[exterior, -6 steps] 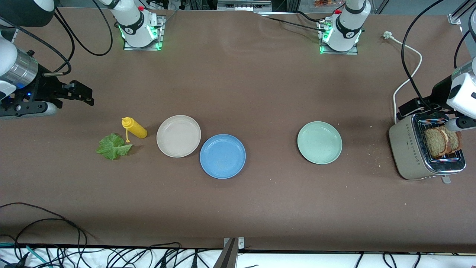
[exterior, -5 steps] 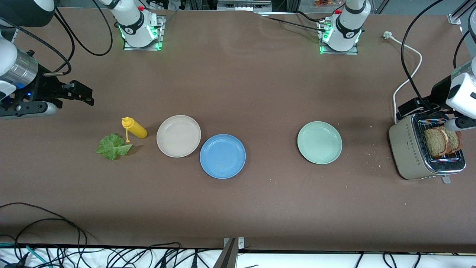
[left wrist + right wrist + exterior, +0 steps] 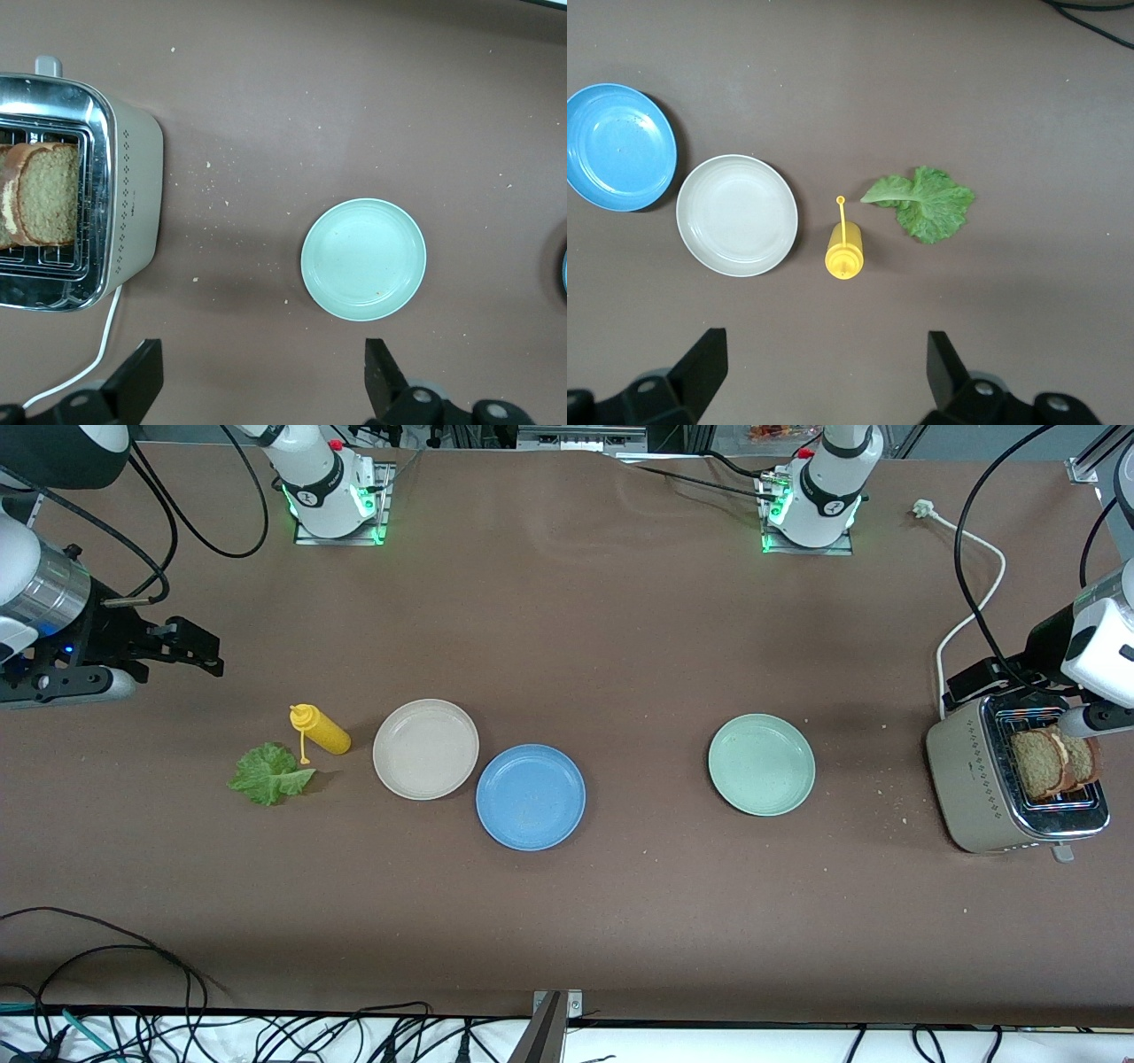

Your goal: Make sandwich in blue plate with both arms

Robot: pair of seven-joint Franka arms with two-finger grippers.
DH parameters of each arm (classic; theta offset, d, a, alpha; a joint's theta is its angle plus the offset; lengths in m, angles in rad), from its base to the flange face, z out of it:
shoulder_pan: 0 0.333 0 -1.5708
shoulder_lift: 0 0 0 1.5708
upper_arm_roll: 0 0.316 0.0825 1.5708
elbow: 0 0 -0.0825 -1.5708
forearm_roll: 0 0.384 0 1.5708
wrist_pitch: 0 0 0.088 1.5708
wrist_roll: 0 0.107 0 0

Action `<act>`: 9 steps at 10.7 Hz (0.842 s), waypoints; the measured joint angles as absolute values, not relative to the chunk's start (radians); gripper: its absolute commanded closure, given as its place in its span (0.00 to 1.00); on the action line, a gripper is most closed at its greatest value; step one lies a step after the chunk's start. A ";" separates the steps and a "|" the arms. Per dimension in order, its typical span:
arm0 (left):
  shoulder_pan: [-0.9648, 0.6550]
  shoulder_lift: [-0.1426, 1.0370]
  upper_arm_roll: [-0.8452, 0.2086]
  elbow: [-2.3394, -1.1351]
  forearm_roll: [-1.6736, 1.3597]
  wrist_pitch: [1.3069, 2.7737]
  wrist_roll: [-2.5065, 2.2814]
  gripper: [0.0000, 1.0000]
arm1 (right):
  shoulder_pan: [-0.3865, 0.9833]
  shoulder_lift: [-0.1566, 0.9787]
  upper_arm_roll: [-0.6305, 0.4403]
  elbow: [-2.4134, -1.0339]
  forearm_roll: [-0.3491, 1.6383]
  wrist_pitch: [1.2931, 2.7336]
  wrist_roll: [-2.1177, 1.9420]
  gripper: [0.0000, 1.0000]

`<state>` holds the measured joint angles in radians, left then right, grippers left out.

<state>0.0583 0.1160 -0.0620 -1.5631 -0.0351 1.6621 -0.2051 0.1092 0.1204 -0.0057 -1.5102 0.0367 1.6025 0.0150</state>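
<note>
Front view: left claw (image 3: 257, 381) open | right claw (image 3: 819, 376) open | toast (image 3: 1050, 762) partly hidden in toaster (image 3: 974, 788)

**Bottle, spare plates and toaster on a brown worktop**

A yellow squeeze bottle (image 3: 320, 729) stands upright on the brown worktop (image 3: 620, 646), just beside a cream plate (image 3: 425, 748). A pale green plate (image 3: 761, 764) sits well apart, toward the left arm's end. There a beige toaster (image 3: 974, 788) stands, its white cord (image 3: 970, 593) trailing to a loose plug (image 3: 924, 508).
</note>
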 measured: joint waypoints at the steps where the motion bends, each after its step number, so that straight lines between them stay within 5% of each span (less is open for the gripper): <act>1: 0.058 0.116 -0.062 -1.563 -0.035 1.662 -0.205 0.00 | 0.109 0.120 -0.006 -1.510 0.037 1.602 0.015 0.00; 9: 0.058 0.116 -0.062 -1.561 -0.035 1.662 -0.205 0.00 | 0.110 0.123 -0.006 -1.510 -0.006 1.602 0.015 0.00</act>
